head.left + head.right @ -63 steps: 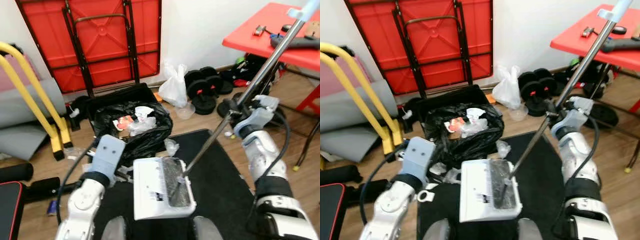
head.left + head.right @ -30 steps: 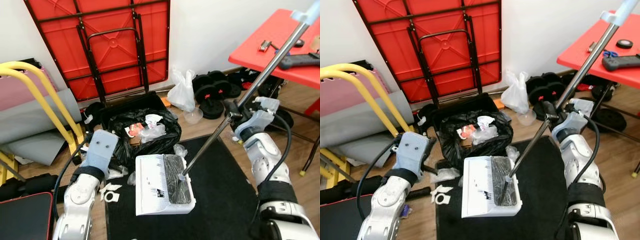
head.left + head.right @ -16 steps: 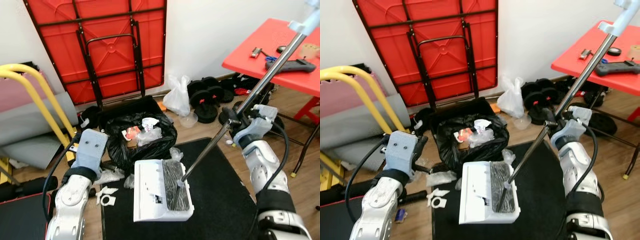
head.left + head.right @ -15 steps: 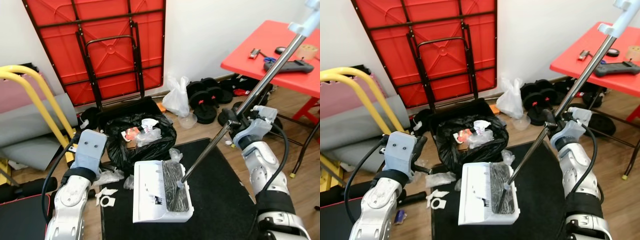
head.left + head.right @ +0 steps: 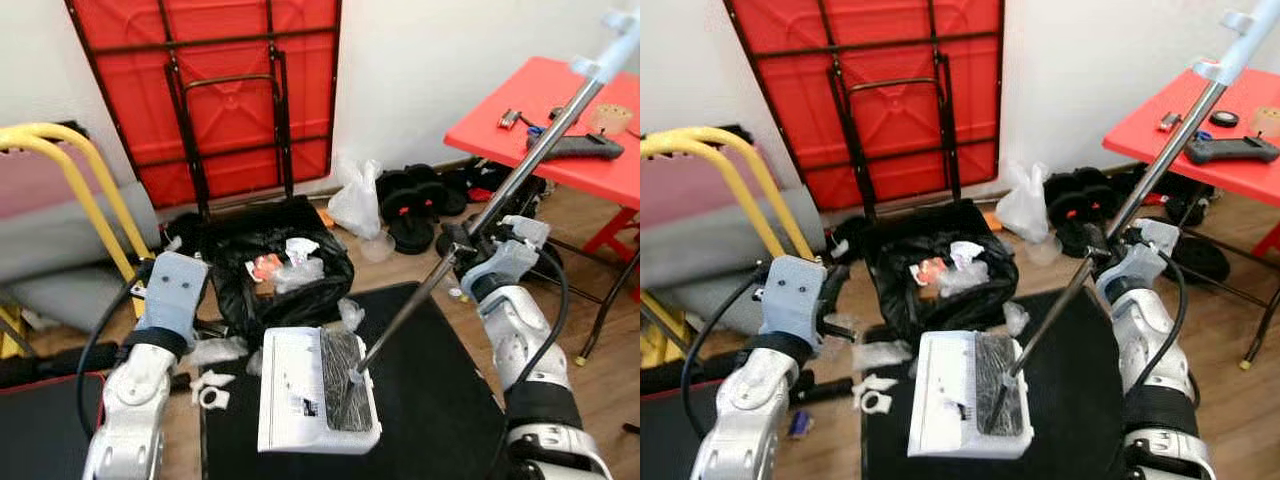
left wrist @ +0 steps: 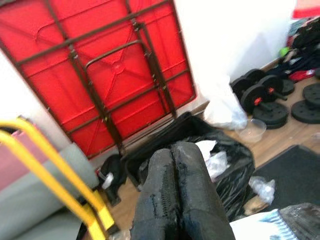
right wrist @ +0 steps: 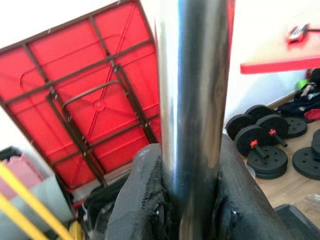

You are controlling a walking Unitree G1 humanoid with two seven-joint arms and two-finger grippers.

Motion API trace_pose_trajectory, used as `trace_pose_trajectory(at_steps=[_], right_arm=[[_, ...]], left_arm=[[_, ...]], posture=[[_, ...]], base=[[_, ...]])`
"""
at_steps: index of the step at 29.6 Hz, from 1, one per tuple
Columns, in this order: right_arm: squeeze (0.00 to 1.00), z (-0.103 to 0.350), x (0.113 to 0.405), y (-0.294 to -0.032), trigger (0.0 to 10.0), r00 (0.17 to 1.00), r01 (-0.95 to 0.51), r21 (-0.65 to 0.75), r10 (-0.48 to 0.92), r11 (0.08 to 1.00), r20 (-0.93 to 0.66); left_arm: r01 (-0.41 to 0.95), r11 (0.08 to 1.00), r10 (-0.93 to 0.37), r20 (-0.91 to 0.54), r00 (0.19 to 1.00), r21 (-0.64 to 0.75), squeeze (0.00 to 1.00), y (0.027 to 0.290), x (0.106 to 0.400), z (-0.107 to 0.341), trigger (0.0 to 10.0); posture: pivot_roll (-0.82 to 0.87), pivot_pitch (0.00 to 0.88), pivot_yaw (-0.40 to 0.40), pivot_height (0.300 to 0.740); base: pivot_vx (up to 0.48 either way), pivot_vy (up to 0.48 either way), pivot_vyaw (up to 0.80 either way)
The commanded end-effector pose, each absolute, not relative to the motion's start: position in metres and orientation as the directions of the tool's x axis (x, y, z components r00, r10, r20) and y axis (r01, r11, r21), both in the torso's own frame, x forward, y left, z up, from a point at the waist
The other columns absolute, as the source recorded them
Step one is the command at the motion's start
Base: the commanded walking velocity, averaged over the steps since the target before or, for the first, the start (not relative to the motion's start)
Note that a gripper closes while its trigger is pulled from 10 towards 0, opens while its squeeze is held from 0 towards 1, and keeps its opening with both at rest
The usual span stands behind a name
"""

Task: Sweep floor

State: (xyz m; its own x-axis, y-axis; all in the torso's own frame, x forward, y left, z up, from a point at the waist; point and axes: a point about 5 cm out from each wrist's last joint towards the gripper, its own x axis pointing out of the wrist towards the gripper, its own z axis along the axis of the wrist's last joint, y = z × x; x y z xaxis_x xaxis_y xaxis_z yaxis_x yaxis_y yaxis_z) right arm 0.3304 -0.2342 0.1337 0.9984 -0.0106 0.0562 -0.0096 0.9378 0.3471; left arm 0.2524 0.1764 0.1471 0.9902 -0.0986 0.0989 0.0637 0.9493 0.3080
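We note wood floor (image 5: 590,375) w/ black mat (image 5: 430,400), folded red table (image 5: 230,90) against wall. Left gripper (image 6: 176,200) raised near yellow frame (image 5: 75,170), fingers pressed together, empty. Black trash bag (image 5: 280,270) centre. White dustpan (image 5: 300,395) on mat, broom (image 5: 450,250) head resting in it. Right gripper (image 7: 187,200) pinches broom pole.

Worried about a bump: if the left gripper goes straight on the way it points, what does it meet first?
Probably the folded red table, beyond the shut fingertips; depth is unclear, and the black trash bag is lower down.
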Motion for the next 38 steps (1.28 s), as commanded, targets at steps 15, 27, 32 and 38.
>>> trace_pose_trajectory(at_steps=[15, 27, 32, 38], right_arm=[[0.00, 0.1561, 0.3365, -0.2308, 10.0, 0.990, -0.044, 0.390, -0.013, 0.920, 0.142], [0.00, 0.1601, 0.3369, -0.2333, 10.0, 0.988, -0.042, 0.390, -0.021, 0.920, 0.155], [0.00, 0.1605, 0.3366, -0.2340, 10.0, 0.987, -0.041, 0.389, -0.023, 0.920, 0.157], [0.00, 0.1618, 0.3370, -0.2351, 10.0, 0.987, -0.039, 0.382, -0.024, 0.923, 0.159]], left_arm=[[0.022, 0.953, -0.058, 0.112, 0.992, 0.302, 0.00, 0.1771, 0.2509, 0.1453, 10.0], [0.028, 0.952, -0.066, 0.114, 0.991, 0.304, 0.00, 0.1757, 0.2509, 0.1450, 10.0], [0.031, 0.952, -0.068, 0.114, 0.991, 0.303, 0.00, 0.1750, 0.2508, 0.1448, 10.0], [0.030, 0.953, -0.068, 0.113, 0.991, 0.303, 0.00, 0.1746, 0.2508, 0.1447, 10.0]], posture=[[-0.15, 0.000, -0.001, 0.740], [-0.15, 0.000, -0.001, 0.740], [-0.15, 0.000, 0.000, 0.740], [-0.15, 0.000, -0.002, 0.740]], base=[[0.390, 0.000, 0.21], [0.402, 0.000, 0.00], [0.403, 0.000, 0.00], [0.404, 0.000, 0.00]])
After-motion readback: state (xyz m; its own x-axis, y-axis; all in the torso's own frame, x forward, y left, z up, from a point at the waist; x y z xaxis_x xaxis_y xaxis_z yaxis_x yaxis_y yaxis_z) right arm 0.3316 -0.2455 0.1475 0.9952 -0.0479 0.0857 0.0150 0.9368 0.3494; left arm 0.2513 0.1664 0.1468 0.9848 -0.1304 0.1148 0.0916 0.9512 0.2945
